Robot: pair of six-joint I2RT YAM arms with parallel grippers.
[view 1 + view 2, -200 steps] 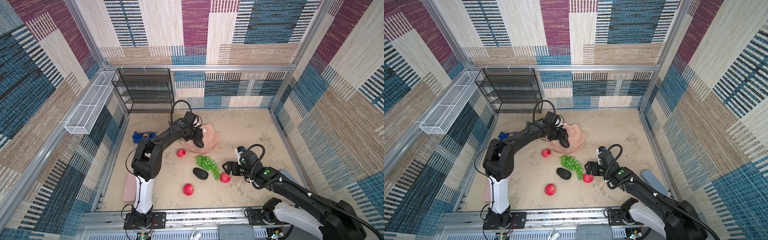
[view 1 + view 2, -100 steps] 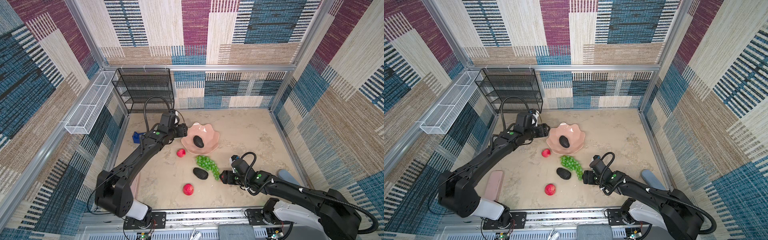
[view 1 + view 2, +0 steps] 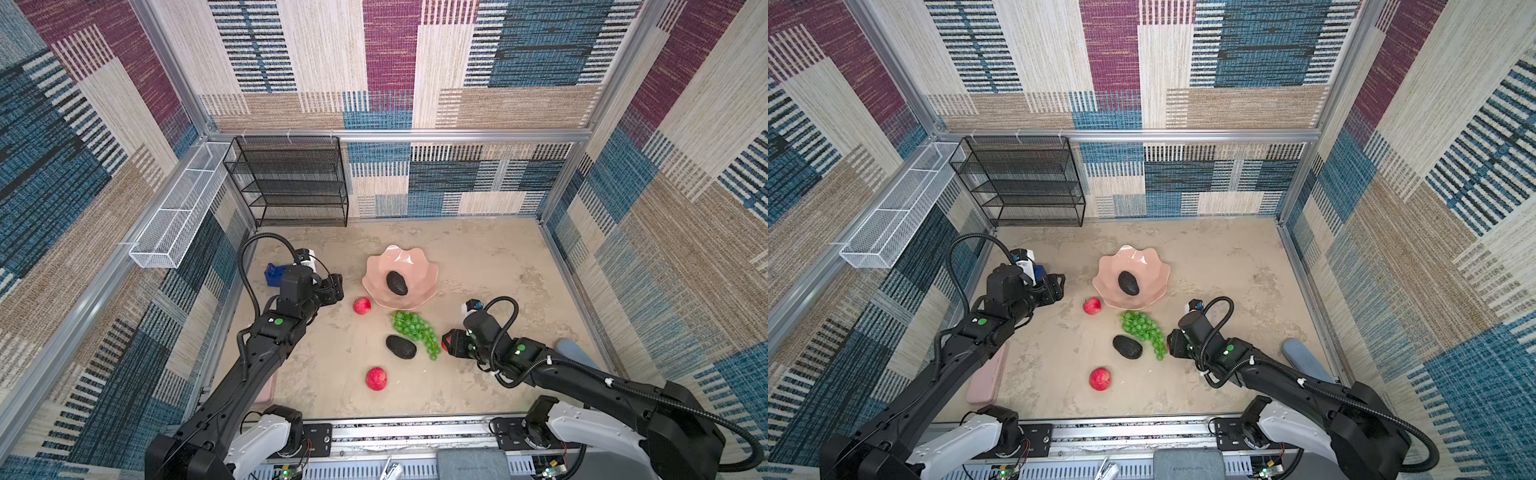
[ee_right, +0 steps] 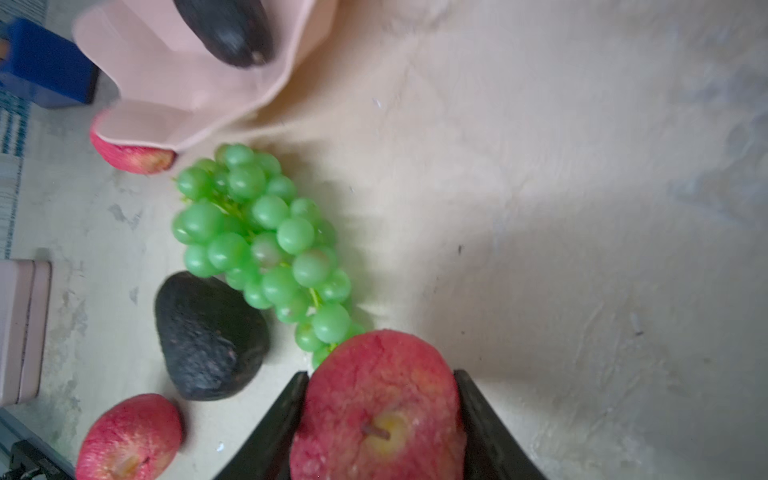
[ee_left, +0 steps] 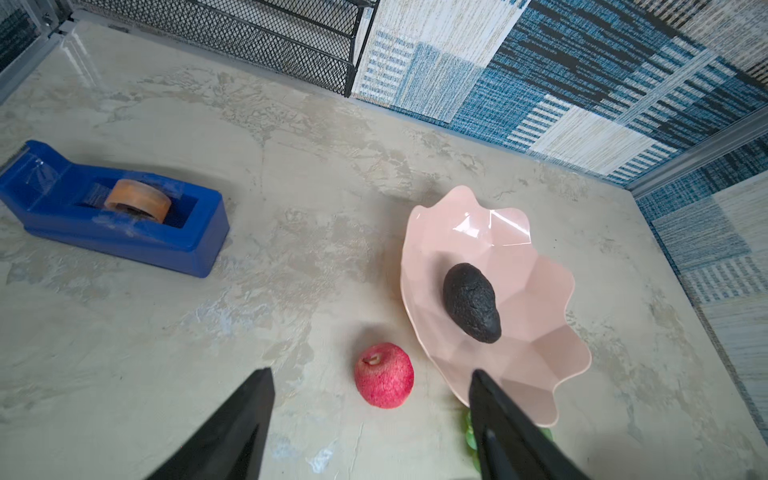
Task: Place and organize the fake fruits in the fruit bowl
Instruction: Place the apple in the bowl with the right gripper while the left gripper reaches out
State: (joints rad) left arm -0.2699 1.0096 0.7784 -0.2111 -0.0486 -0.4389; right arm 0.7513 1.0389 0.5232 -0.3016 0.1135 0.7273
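bowl (image 3: 424, 274): pink, scalloped rim, upright on the table (image 3: 478, 266), toward the back and middle
avocado in the bowl (image 3: 396, 283): dark and pebbly; lies alone on the bowl's floor
apple by the bowl (image 3: 362, 305): red, on the table just beside the bowl's front-left rim; stem end up
left hand (image 3: 335, 288): fingers spread wide, nothing between them; above the table between the tape dispenser (image 5: 112, 232) and the bowl; pointed toward the apple by the bowl
right hand (image 3: 449, 343): pinching the held apple (image 4: 380, 409), one finger on each flank; low over the table; whether that fruit rests on the table I cannot tell
grapes (image 3: 411, 328): green bunch lying on the table just in front of the bowl; narrow end reaches the held apple
loose avocado (image 3: 400, 347): on the table, snug against the grapes, on their left in both top views
front apple (image 3: 376, 378): red, alone on the table nearest the robot's base; apart from the loose avocado
pink case (image 3: 986, 374): flat on the table at the left edge; partly under the left arm
rack (image 3: 291, 183): black mesh shelves in the back left corner
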